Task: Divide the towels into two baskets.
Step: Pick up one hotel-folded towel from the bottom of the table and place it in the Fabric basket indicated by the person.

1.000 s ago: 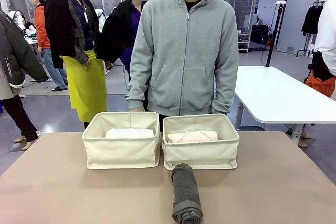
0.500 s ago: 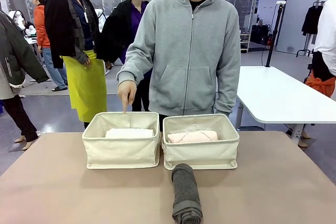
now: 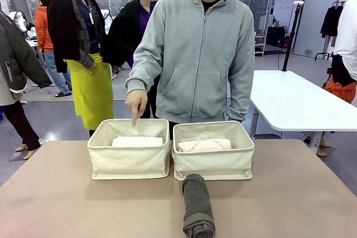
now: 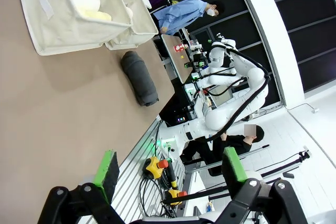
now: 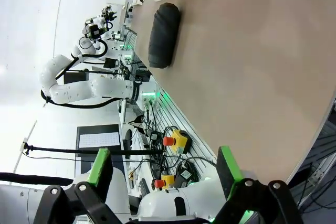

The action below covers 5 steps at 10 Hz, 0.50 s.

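Across the lower half of the front view runs the tan matte tabletop [image 3: 61, 204], bare to the left and right of the things at its middle, with its far edge just behind the bins. Two cream canvas baskets stand side by side at centre frame, touching or nearly so: the left basket [image 3: 129, 163] holds a white rolled towel [image 3: 137, 141], the right basket [image 3: 213, 163] a pale pink rolled towel [image 3: 204, 145]. In the left wrist view a pale yellow roll [image 4: 96, 14] also shows inside a basket at the upper left. A dark grey rolled terry towel [image 3: 197, 205] lies on the table at lower centre, just in front of the right basket, its long axis running toward the camera.

A person in a grey hooded top stands behind the baskets, one hand [image 3: 135, 103] pointing a finger down at the left basket's far rim.

The left gripper [image 4: 170, 170] sits at the bottom of its wrist view, green pads wide apart and holding nothing; the grey towel lies well above it, upper centre. The right gripper [image 5: 163, 171] likewise stands spread and empty, the grey towel far off toward the upper middle.
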Tool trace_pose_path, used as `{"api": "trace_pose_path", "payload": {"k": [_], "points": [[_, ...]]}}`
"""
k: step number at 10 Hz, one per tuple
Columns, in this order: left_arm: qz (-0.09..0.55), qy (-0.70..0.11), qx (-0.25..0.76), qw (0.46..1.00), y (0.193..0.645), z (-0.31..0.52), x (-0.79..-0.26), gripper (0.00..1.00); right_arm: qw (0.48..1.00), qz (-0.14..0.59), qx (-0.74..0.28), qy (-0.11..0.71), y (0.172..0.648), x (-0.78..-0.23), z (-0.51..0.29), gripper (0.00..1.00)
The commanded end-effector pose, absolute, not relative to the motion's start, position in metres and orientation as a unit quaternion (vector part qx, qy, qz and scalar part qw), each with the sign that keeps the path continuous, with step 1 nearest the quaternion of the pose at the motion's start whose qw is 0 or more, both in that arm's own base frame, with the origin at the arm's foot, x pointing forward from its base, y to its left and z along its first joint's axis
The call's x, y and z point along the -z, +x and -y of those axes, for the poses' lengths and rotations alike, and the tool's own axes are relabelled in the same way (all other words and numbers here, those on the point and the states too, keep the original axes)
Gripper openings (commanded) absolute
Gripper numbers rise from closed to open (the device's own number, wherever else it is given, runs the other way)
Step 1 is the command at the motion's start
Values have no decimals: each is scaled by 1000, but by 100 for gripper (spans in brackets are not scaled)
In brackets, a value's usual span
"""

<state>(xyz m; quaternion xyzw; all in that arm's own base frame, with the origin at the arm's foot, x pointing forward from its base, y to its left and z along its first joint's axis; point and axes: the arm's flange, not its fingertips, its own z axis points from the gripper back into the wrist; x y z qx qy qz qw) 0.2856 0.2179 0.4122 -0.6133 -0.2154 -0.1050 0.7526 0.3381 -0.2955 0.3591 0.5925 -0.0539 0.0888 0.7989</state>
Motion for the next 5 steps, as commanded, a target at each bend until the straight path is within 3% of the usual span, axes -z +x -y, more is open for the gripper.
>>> {"api": "trace_pose_path", "payload": {"k": [1, 3, 5], "points": [[222, -616, 108, 748, 282, -220, -415, 100, 825, 10, -103, 556, 352, -377, 252, 100], [222, -616, 108, 748, 282, -220, -415, 100, 845, -35, -71, 528, 364, -380, 179, 100], [222, -616, 108, 748, 282, -220, -415, 100, 832, -6, -67, 550, 356, -370, 123, 100]]}}
